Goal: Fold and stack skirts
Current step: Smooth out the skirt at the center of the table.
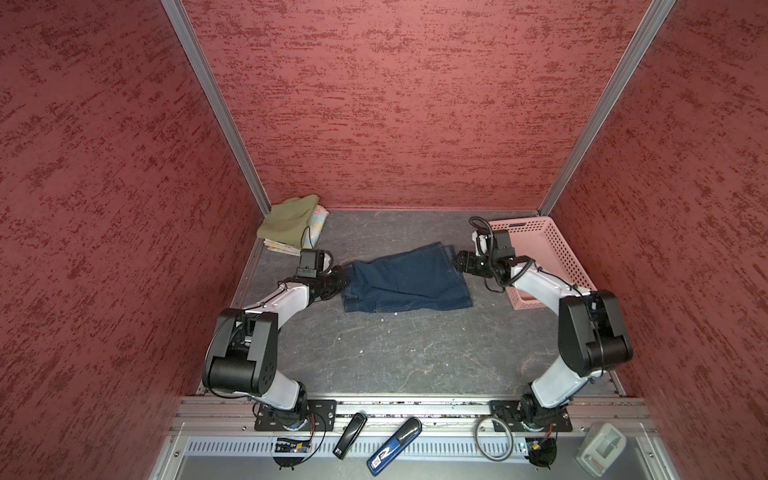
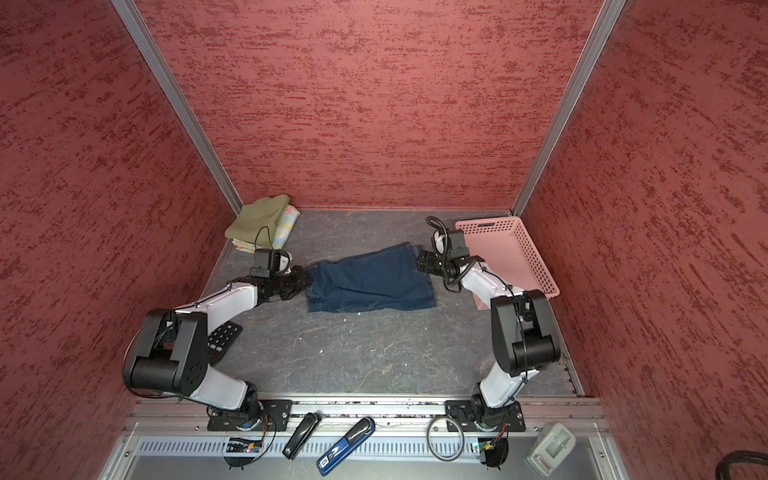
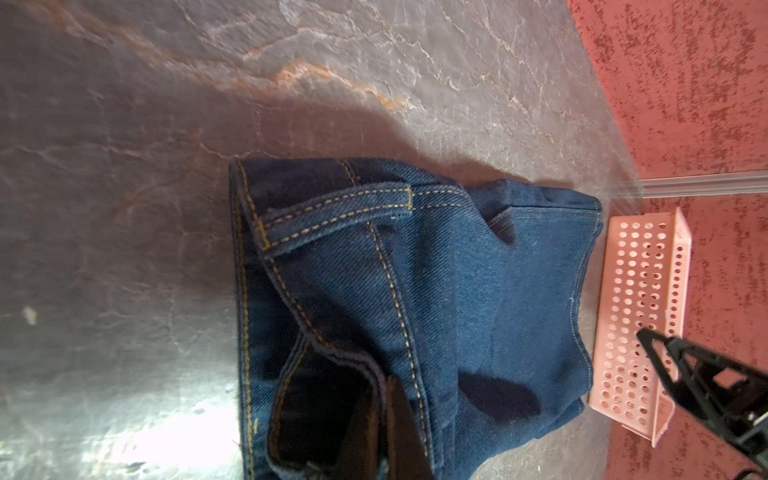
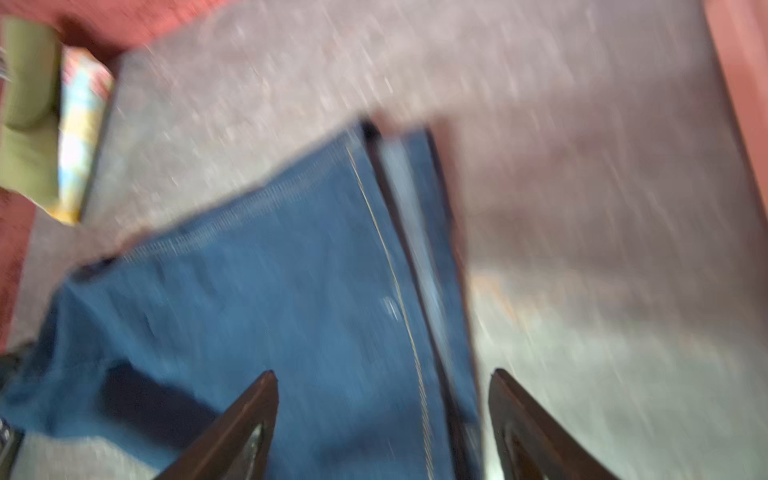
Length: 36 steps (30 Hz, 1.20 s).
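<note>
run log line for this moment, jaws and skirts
left jaws: shut on denim skirt waistband | right jaws: open over its hem | stack: olive skirt on floral skirt, far corner | denim: not yet stacked

Pink basket (image 1: 559,249), grey table (image 1: 395,349), red walls (image 1: 395,104), and odds and ends along the front.

The basket is perforated and stands at the table's far right, close to the wall. The table is dark, veined like stone, with a few white specks. On the metal ledge (image 1: 415,465) nearest me lie a black stapler (image 1: 350,434), a blue-and-black stick (image 1: 395,446) just beside it, a grey cable loop (image 1: 478,438) and a pale box (image 1: 600,446) at the right end. A black keypad (image 2: 222,338) lies at the table's left edge, partly hidden.
</note>
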Available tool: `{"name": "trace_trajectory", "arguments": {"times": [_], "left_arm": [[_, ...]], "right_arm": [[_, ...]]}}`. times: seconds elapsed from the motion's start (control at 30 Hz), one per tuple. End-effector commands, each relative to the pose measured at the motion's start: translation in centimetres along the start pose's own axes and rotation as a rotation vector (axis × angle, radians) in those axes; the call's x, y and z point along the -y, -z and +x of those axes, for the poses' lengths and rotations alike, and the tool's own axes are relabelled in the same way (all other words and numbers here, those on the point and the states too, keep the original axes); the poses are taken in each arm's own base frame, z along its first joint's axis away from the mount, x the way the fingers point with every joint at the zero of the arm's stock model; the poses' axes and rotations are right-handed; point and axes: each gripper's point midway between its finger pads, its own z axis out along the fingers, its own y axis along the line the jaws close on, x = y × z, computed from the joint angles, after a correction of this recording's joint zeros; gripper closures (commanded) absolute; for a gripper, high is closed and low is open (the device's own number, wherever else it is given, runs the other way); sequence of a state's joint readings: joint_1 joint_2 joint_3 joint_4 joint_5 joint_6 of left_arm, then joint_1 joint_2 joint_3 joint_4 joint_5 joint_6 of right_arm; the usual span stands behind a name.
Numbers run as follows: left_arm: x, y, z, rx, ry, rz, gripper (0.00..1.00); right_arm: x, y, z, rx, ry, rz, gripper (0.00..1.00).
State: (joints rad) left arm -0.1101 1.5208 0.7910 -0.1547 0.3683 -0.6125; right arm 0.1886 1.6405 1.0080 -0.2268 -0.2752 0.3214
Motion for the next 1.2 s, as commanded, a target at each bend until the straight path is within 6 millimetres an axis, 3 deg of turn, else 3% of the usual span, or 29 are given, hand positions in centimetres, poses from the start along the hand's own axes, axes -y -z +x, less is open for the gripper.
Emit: {"name": "trace_trajectory", "arguments": {"times": [0.0,0.17,0.23,0.4,0.53,0.7,0.93,1.17], "left_arm": [[-0.6,-0.7,1.3,-0.031,-0.026,-0.034,1.0],[-1.4,-1.7,2.9,-0.069,-0.03,-0.065,1.0],[-1.5,-2.1,3.4,-0.081,-0.031,-0.072,1.0],[-1.1,-2.4,3.5,-0.083,-0.042,-0.079,1.0],[-0.6,-2.1,3.0,-0.073,-0.05,-0.074,1.0],[0.4,-1.6,2.2,-0.062,-0.062,-0.064,1.0],[3.0,-0.1,-0.8,-0.026,-0.074,-0.028,1.0],[5.3,2.6,-2.8,0.019,-0.098,0.016,1.0]], "right_arm": [[0.2,-0.3,1.9,-0.014,-0.008,-0.025,0.22],[0.7,-0.4,3.9,-0.019,-0.052,-0.055,0.29],[0.2,-0.6,4.2,-0.026,-0.053,-0.09,0.36],[-2.0,0.3,2.5,0.044,-0.036,-0.196,0.53],[-2.2,0.6,1.5,0.069,-0.019,-0.191,0.61],[-2.8,0.6,1.3,0.063,-0.02,-0.217,0.99],[-2.6,2.8,-1.9,0.142,0.008,-0.131,1.0],[-2.6,7.2,-5.2,0.242,-0.004,-0.063,1.0]]}}
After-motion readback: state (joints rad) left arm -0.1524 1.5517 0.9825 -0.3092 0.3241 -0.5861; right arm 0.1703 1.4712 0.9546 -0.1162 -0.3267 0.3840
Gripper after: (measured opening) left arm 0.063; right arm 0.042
